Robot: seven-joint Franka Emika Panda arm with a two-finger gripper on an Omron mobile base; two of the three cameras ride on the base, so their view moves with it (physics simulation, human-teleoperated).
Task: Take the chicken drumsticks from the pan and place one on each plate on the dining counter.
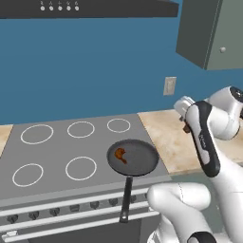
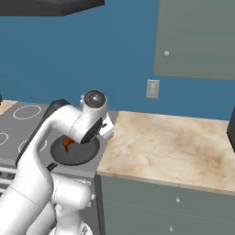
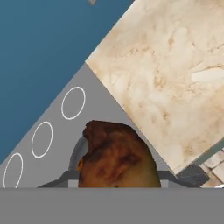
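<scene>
My gripper (image 3: 116,180) is shut on a browned chicken drumstick (image 3: 114,155), which looms large in the hand view. From the left base camera the gripper (image 1: 186,126) hangs above the seam between stove and worktop, right of the pan, with a brown bit of the drumstick (image 1: 186,128) showing under the white hand. The dark round pan (image 1: 142,160) sits on the stove's front right burner, its long handle pointing toward the base. A second orange-brown drumstick (image 1: 120,154) lies in the pan's left half. In the right base view the pan (image 2: 78,157) and that drumstick (image 2: 68,143) sit partly behind my arm. The plates and dining counter are out of view.
The grey stove (image 1: 52,152) has several ringed burners and a knob row along its front. A beige marble worktop (image 2: 160,147) runs to the right. On the blue wall is an outlet (image 1: 169,86). A grey-green upper cabinet (image 2: 197,36) hangs above the worktop.
</scene>
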